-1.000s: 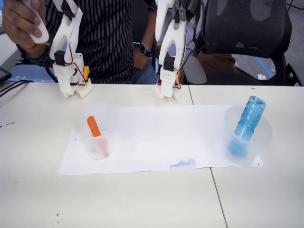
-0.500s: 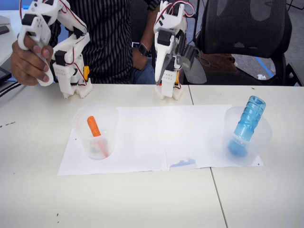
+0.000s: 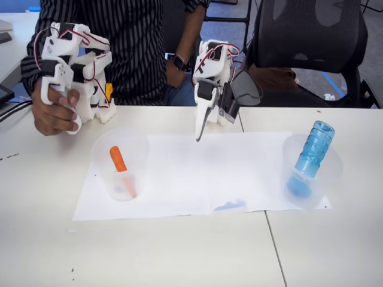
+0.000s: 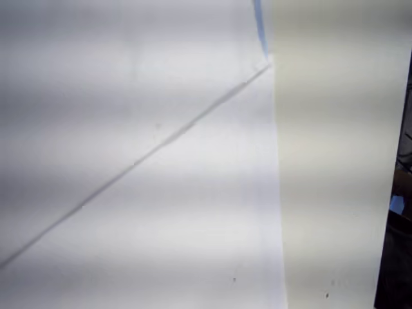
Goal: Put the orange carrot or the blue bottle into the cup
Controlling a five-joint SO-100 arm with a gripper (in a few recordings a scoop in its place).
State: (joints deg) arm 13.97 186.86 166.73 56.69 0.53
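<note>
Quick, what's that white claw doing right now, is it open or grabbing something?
Claw: empty, holding nothing, above the white paper; its fingers look close together, but open or closed cannot be told.

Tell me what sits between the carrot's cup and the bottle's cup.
In the fixed view, only white paper with a small blue smudge lies between the cup and the other cup.
</note>
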